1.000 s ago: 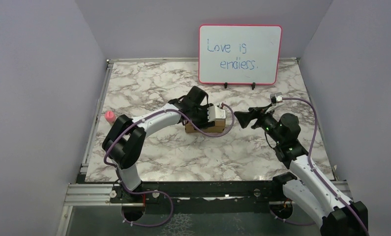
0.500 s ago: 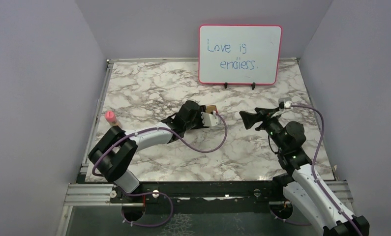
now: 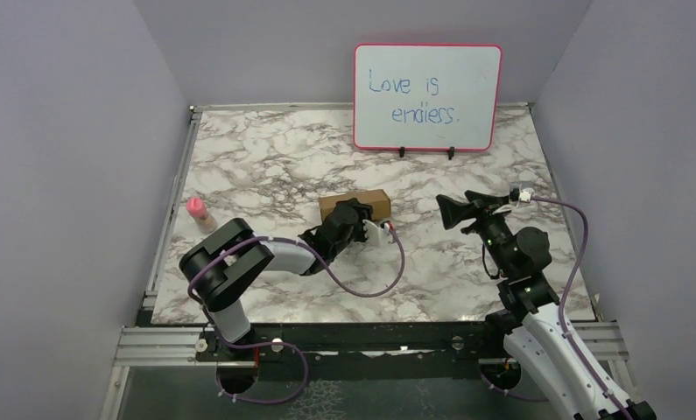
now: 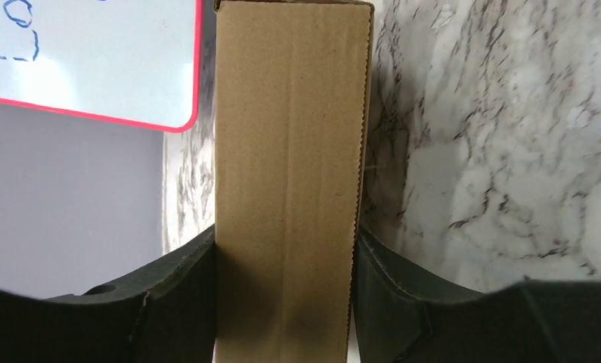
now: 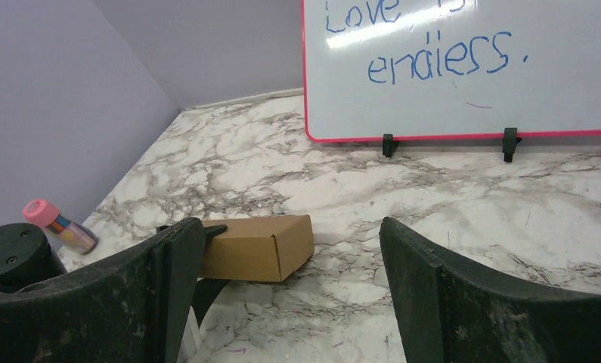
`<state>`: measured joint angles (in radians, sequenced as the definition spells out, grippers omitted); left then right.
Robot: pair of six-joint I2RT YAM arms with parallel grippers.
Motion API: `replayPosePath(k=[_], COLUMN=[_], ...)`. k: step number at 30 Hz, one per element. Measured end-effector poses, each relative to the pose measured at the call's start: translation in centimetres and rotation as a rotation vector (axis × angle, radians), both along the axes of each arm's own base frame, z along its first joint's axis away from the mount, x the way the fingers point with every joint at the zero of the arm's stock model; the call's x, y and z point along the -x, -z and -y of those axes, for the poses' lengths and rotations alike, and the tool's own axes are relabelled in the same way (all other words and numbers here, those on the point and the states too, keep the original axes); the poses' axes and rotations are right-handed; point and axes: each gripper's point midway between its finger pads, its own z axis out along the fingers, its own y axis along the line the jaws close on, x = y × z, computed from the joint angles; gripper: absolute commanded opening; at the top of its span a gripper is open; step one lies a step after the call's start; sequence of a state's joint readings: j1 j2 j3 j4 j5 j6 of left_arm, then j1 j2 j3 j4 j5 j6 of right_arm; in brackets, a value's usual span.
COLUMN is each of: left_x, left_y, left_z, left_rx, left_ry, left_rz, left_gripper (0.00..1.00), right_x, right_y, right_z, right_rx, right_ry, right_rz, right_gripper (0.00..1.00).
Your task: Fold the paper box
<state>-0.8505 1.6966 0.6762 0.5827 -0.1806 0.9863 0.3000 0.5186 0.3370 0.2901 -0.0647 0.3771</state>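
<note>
The left arm (image 3: 265,254) is lying low, folded at its elbow near the front edge and stretching right toward the middle. The left gripper (image 3: 351,213) is squeezing the paper box (image 4: 289,151), with one finger (image 4: 184,287) pressing on each side. The right arm (image 3: 537,306) is standing taller on the right side, bending over and pointing left. The right gripper (image 3: 449,210) is hanging in the air with its fingers (image 5: 448,302) wide apart, holding nothing.
</note>
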Motion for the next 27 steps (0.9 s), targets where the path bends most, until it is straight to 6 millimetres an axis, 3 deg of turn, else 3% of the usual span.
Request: replayPosePath(k=[4,8,18,27], left_x=[0.8,1.5,3.7,7.1], left_y=[0.3,0.5,-0.2,0.9], left_z=[0.3,0.7,0.6,2.0], left_rx=[0.004,0.013,0.087,0.092], left_ry=[0.009,0.021,0.036,0.113], left_rz=[0.017,0.015,-0.04,-0.284], left_gripper=[0.85,0.98,0.99,0.99], right_x=[0.0,0.0,-0.1,-0.2], right_y=[0.0,0.0,0.2,0.4], right_z=[0.0,0.0,0.0,0.0], right_rx=[0.0,-0.001,-0.005,-0.002], right_ry=[0.002,0.002,0.003,0.003], right_rz=[0.0,0.0,-0.008,-0.017], right_gripper=[0.9,0.9,0.9,0.9])
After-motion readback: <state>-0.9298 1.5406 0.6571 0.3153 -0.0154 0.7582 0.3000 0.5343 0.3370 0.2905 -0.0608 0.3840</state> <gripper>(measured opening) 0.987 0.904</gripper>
